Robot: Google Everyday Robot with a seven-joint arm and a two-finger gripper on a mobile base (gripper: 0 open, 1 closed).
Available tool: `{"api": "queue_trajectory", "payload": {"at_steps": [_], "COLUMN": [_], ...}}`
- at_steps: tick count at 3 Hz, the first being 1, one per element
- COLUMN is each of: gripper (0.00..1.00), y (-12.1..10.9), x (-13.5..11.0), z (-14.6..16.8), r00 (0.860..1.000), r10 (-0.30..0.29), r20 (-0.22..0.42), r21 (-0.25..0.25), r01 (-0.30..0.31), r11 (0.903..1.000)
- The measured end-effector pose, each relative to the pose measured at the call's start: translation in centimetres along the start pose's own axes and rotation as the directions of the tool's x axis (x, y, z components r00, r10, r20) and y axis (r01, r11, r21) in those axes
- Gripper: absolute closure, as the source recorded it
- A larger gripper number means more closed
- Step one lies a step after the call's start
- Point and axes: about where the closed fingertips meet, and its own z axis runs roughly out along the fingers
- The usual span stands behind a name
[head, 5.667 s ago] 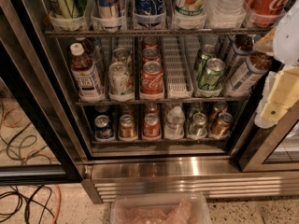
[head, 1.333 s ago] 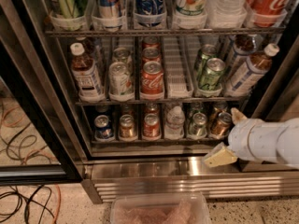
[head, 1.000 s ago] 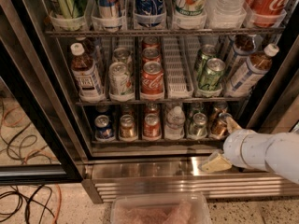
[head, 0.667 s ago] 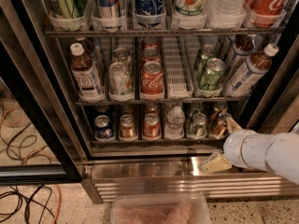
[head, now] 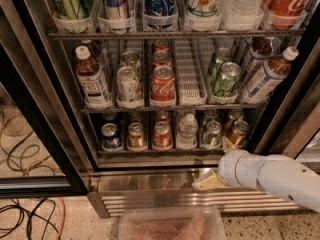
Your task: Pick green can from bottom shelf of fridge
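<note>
The fridge (head: pixel 45 109) stands open before me. Its bottom shelf (head: pixel 175 149) holds a row of small cans. The green can (head: pixel 212 133) is dark, with a silver top, second from the right in that row. A brown-orange can (head: pixel 238 131) stands just right of it. My gripper (head: pixel 218 163) reaches in from the lower right on a white arm, in front of the steel base and just below the shelf's right end. It is open and empty. One pale finger (head: pixel 228 144) points up toward the gap between these two cans, and the other finger (head: pixel 209 181) lies low over the base.
The bottom row also has a blue can (head: pixel 110 136), a gold can (head: pixel 136 134), a red can (head: pixel 162 134) and a small water bottle (head: pixel 187 130). Two brighter green cans (head: pixel 225 78) stand one shelf up. A plastic bin (head: pixel 172 226) sits on the floor below. Cables (head: pixel 30 214) lie at the left.
The arm has come down from the upper right to the fridge's base. Over the last second the gripper has shifted a little left and lower, below the green can.
</note>
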Motion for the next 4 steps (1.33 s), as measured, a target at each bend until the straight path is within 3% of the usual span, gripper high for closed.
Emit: {"api": "queue_trajectory", "payload": {"at_steps": [2, 4], "gripper": [0.00, 0.00], "y": [-0.4, -3.5], "x": [0.3, 1.8], "z": [0.5, 1.7], "r00": [1.000, 0.998], "r10": [0.010, 0.041], "r20": [-0.007, -0.048], "r21": [0.012, 0.087], "r01": [-0.010, -0.037], "r11": [0.9999, 0.9955]}}
